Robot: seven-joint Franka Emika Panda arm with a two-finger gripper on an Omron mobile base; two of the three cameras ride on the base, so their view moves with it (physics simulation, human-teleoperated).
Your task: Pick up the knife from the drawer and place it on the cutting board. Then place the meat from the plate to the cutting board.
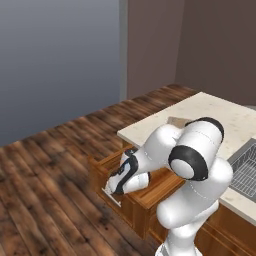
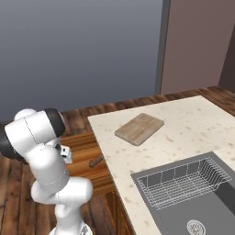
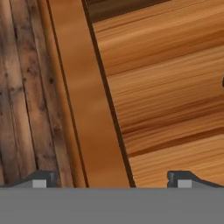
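Knife [image 2: 96,160] lies in the drawer [image 2: 82,153], cutting board [image 2: 139,128] on the counter [image 2: 193,124].

knife [image 2: 96,160] half hidden behind counter edge [image 2: 103,156]; drawer [image 1: 150,192] mostly hidden by arm.

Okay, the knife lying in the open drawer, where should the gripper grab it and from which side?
Probably by the dark handle, coming straight down from above: the knife lies flat on the floor of the open drawer, so only its top is free. The gripper is open near the drawer's front wall; the blade is hard to make out.
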